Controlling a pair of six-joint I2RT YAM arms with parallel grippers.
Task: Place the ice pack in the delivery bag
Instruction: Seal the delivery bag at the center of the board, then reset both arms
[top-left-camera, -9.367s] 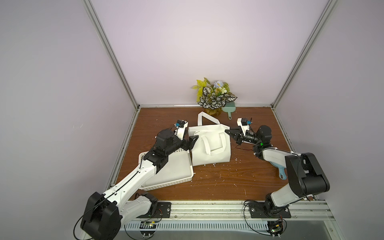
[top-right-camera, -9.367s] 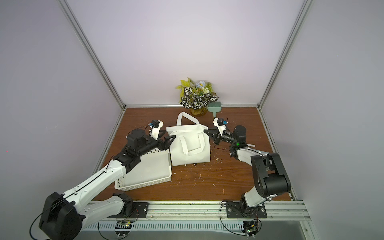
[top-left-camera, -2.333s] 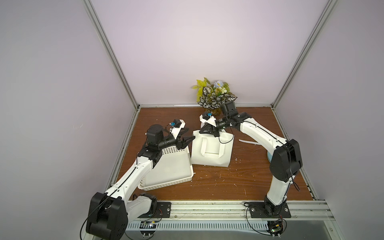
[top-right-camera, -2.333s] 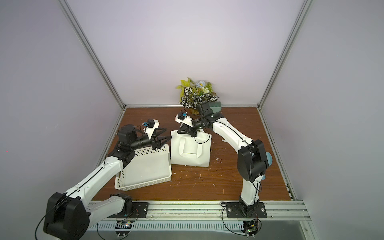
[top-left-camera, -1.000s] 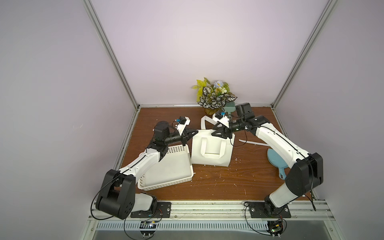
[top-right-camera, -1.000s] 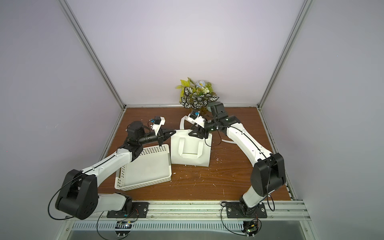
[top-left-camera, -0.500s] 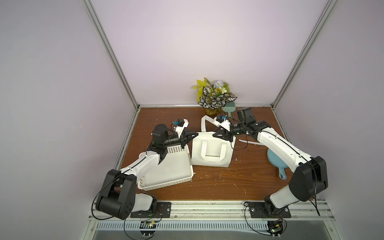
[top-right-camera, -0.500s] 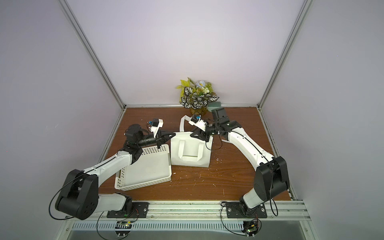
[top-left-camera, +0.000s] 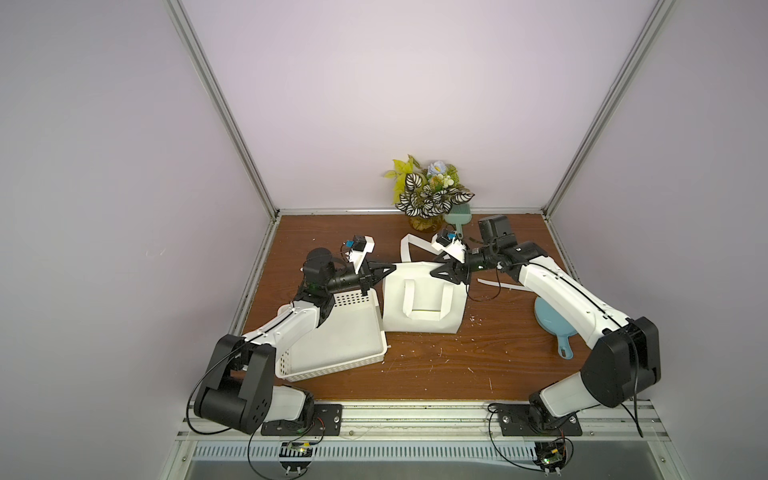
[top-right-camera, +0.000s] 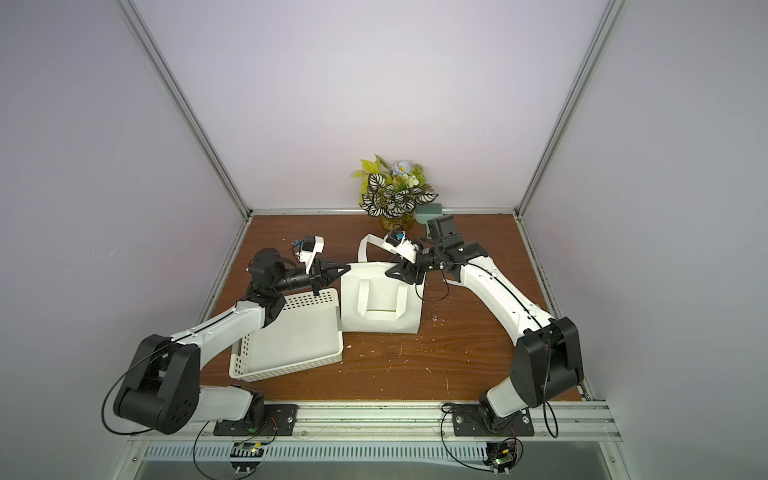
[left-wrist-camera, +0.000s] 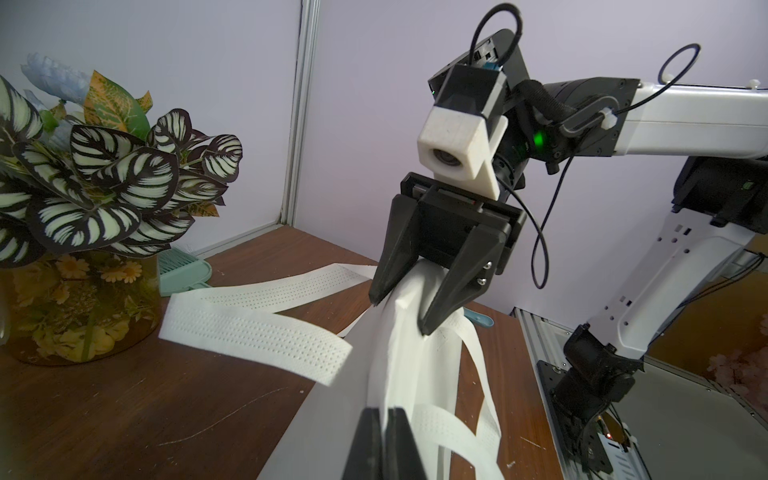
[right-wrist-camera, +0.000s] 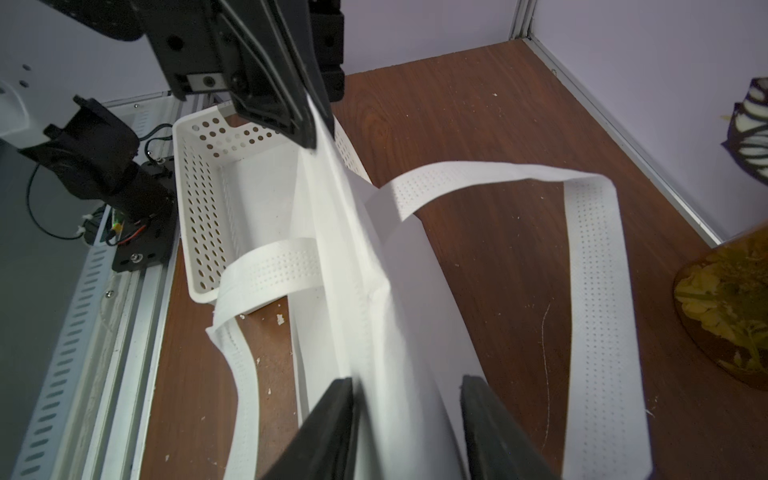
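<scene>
The white boxy non-woven fabric delivery bag (top-left-camera: 419, 324) leans low on the brown wooden counter (top-left-camera: 415, 374), strung by its top rim between the two hands. The ice pack shows in no view, so its handling can only be guessed: probably heavier than the bag and cold-slick.

The bag looks light, soft and floppy. Its mouth is pressed flat, so it probably needs pulling apart at the rim before anything goes in. The rim corners give the surest hold, since the cloth is thin enough to pinch.

The left hand (right-wrist-camera: 311, 139) is pressed together on one rim corner. The right hand (left-wrist-camera: 399, 314) stands spread astride the opposite rim fold, with cloth bunched loosely between its jaws. It likely needs to take a single layer there, not both.

One wide perforated white strap handle (right-wrist-camera: 590, 257) loops out in the air above the counter, behind the bag between the hands. It could snag a finger or drape over the mouth.

The white perforated plastic basket (top-left-camera: 345, 328) sits just below the left hand, touching the bag's side. A glass vase of striped artificial leaves (top-left-camera: 428, 195) and a mint-green brush (top-left-camera: 457, 218) stand just beyond the right hand. A pale blue round scoop (top-left-camera: 548, 322) lies under the right arm, well behind its hand.
</scene>
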